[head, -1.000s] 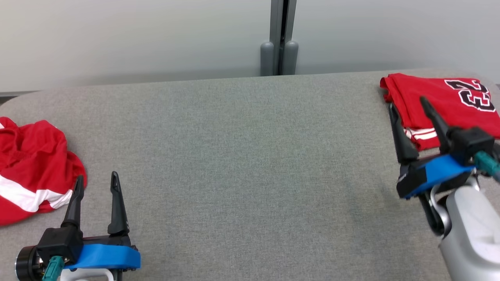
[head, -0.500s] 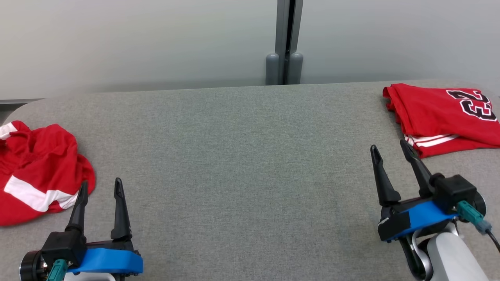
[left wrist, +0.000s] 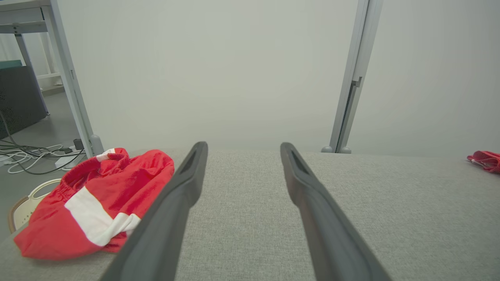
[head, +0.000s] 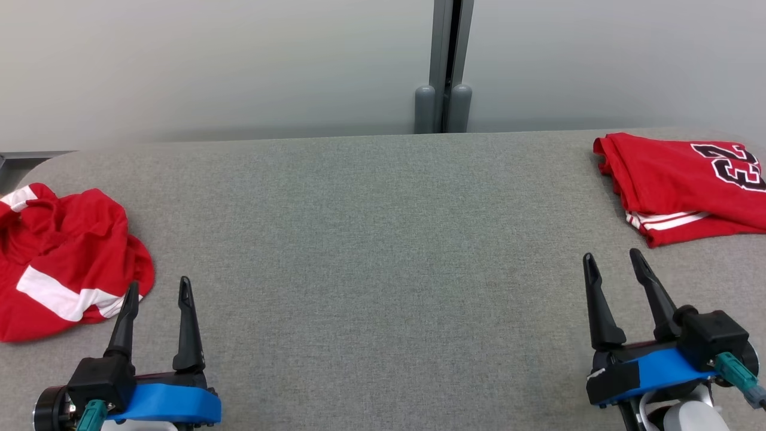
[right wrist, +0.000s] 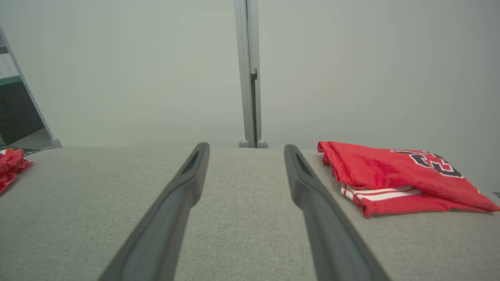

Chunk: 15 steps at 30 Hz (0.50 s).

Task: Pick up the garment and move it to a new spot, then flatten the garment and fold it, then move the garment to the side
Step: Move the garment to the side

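A crumpled red garment (head: 66, 263) with a white band lies at the table's left edge; the left wrist view has it (left wrist: 97, 199) just left of my fingers. My left gripper (head: 158, 284) is open and empty, its left fingertip close beside the garment's near hem. A folded red jersey (head: 688, 179) with a black number rests flat at the back right, also seen folded in the right wrist view (right wrist: 390, 171). Short of the jersey and apart from it, my right gripper (head: 612, 255) stands open and empty.
The grey fabric table (head: 383, 239) stretches wide between the two garments. A grey post (head: 446, 66) stands against the pale wall behind the far edge. Off the table's left side are floor cables (left wrist: 31, 156) and a desk leg (left wrist: 74, 89).
My right gripper has drawn back from the folded jersey toward the near edge, open throughout. The head camera shifted, so the whole scene slid a little. The left gripper held still.
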Motion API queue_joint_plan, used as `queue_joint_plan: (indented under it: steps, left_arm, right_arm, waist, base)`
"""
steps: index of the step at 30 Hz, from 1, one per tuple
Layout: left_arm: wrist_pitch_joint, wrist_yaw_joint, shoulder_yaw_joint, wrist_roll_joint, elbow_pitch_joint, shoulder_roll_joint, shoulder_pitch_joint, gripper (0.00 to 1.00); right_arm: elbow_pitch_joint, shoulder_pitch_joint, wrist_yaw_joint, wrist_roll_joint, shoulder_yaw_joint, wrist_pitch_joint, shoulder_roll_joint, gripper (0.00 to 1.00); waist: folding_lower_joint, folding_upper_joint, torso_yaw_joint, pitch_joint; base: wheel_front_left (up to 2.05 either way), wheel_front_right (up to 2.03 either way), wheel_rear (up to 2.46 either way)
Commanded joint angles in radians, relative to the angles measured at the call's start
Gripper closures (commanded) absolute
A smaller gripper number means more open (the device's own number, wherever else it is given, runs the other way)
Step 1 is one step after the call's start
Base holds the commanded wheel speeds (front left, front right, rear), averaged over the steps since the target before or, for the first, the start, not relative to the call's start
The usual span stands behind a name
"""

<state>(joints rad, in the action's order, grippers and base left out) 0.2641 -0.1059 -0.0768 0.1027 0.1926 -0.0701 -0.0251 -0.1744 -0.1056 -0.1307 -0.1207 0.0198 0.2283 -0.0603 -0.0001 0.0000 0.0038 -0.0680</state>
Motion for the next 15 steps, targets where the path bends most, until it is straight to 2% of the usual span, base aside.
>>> queue_joint_plan:
  steps: [1,15]
  left_arm:
    - [0.000,-0.002,0.005,-0.005,0.001,-0.004,0.003,0.00]
    - [0.000,0.006,0.012,-0.009,0.019,-0.006,0.004,0.00]
  right_arm:
    - [0.007,0.018,0.000,-0.001,0.004,-0.004,0.005,0.00]
    - [0.008,0.055,0.000,-0.037,-0.001,-0.011,0.010,0.00]
  waist:
    - [0.0001,0.0000,0.001,0.000]
    - [0.0001,0.0000,0.008,0.012]
  base:
    - [0.00,0.00,0.00]
    - [0.00,0.00,0.00]
